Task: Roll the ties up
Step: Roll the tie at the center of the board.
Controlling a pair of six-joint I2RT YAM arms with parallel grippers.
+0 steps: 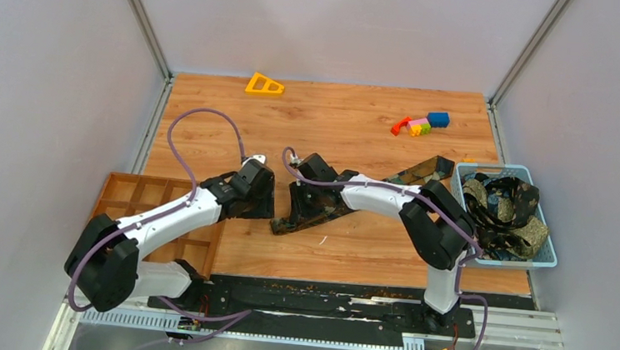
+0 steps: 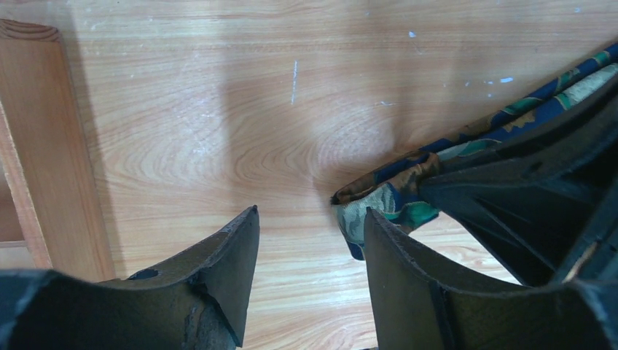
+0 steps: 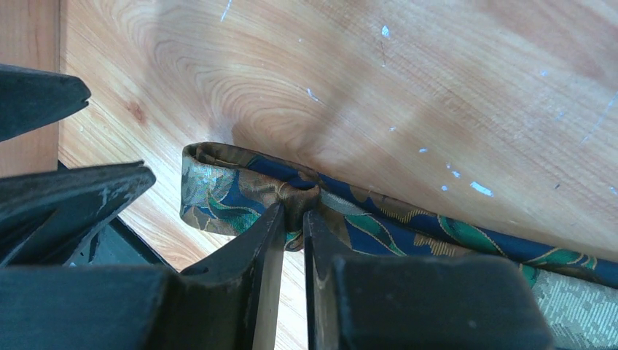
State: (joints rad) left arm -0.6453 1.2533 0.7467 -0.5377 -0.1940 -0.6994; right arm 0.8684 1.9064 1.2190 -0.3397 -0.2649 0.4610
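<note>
Wooden table [image 1: 352, 124] bears tie [image 3: 226, 182], end pinched by right gripper [image 3: 293, 213].

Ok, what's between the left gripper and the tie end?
Only bare table, in the left wrist view: the tie's folded end lies close beside one fingertip of the open left gripper.

Bright, even light from above in all views; broad soft shadows fall across the table [image 1: 342, 253]. Up close my fingers [image 2: 226, 270] read dark and a bit soft.

Lab test cell: grey panel walls [image 1: 47, 79], aluminium posts [image 1: 141, 18], wood-top table [image 1: 336, 118].
</note>
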